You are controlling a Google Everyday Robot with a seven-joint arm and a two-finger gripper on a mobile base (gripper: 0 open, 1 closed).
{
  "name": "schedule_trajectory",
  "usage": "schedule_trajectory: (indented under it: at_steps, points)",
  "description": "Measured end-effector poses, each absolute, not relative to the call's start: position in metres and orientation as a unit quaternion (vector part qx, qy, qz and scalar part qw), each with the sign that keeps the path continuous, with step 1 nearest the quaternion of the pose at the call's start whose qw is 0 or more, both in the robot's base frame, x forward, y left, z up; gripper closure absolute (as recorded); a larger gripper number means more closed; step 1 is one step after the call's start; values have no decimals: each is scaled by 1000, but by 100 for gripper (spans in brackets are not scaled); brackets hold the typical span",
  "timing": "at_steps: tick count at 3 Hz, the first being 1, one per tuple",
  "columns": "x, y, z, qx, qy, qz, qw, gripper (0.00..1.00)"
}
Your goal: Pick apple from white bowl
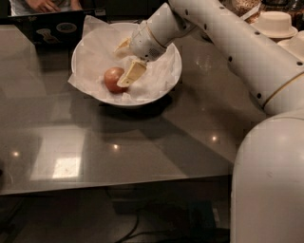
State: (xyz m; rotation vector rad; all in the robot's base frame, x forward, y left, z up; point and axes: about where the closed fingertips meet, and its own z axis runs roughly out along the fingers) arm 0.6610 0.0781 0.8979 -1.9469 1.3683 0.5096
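Observation:
The small reddish-orange apple (113, 79) lies in the white bowl (176, 71), left of its middle, on the crumpled white paper lining. My gripper (125, 60) reaches into the bowl from the right, tilted down to the left. It is open, with pale fingers apart. The near fingertip (129, 76) is right beside the apple's right side, perhaps touching it. The far finger (122, 45) is above and behind the apple. The apple is not held.
The bowl stands at the back of a glossy dark table (142, 147). A dark laptop-like object (52, 29) and a person's hand (42, 5) are behind it on the left. Stacked beige bowls (278, 23) stand at the back right. My white arm (247, 52) crosses the right side.

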Motion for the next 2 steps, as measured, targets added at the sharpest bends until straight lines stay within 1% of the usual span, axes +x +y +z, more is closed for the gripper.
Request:
schedule_trajectory:
  at_steps: [2]
  points:
    - [660,98,878,-762,521,209,323,35]
